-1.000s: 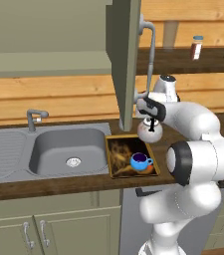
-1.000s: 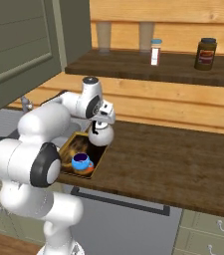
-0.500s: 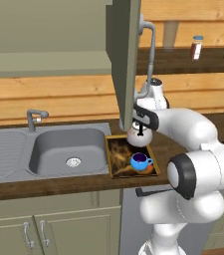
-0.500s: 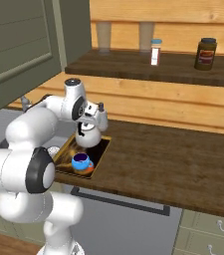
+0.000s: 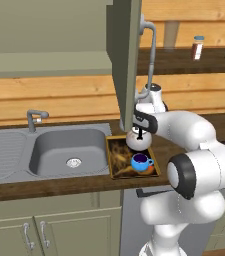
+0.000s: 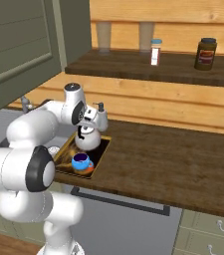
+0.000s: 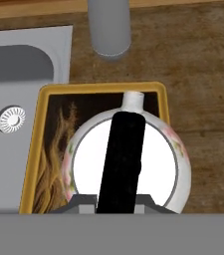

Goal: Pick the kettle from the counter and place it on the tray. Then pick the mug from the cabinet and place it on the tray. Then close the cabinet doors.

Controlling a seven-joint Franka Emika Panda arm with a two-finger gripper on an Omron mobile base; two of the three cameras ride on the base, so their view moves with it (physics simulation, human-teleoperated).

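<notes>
Hand view puts the kettle [image 7: 128,159] straight below your gripper [image 7: 118,201], its black handle [image 7: 122,159] running lengthwise away from the fingers toward the spout, which points at the tray's [image 7: 34,149] far rim. Your fingers are clamped on that handle near its closer end. The kettle sits over the tray's back half; whether it rests on the surface or hangs just above, you cannot tell. In the left base view the tray [image 5: 115,172] also carries the mug [image 5: 141,162], just in front of the kettle [image 5: 139,140]. One cabinet door [image 5: 126,60] stands open above.
</notes>
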